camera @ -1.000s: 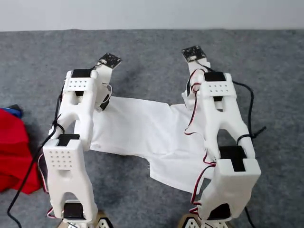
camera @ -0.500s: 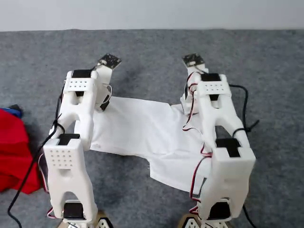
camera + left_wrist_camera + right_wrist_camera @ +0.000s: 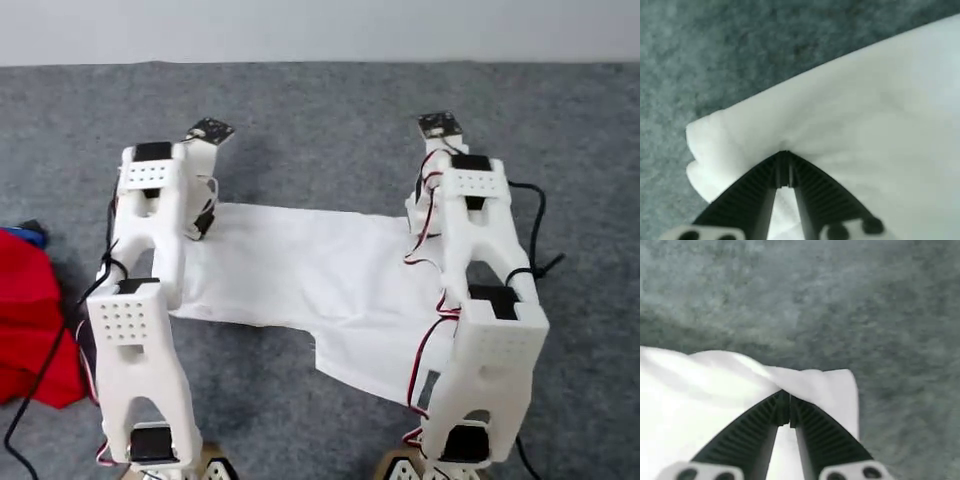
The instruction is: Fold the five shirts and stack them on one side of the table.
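1. My left gripper (image 3: 783,156) is closed on the white shirt (image 3: 300,270). The two fingers meet on a pinch of cloth just in from one far corner, and the fabric puckers where they bite.
2. My right gripper (image 3: 784,396) is clamped on the same shirt at its other far corner. A fold of white cloth is caught between the tips, and the corner flap sticks out past them over the gray table (image 3: 320,110).
3. In the high view, the white shirt lies spread on the table between my two arms. Its far edge runs almost straight from one held corner to the other.
4. The shirt's near edge is uneven: it is shorter on my left, and on my right a flap reaches toward the base of my right arm (image 3: 480,250).
5. My left arm (image 3: 150,230) stands over the shirt's left edge, and my right arm stands over its right edge.
6. A red shirt (image 3: 25,310) lies bunched at the table's left edge, well apart from the white one. A small blue thing (image 3: 30,233) sits at its far side.
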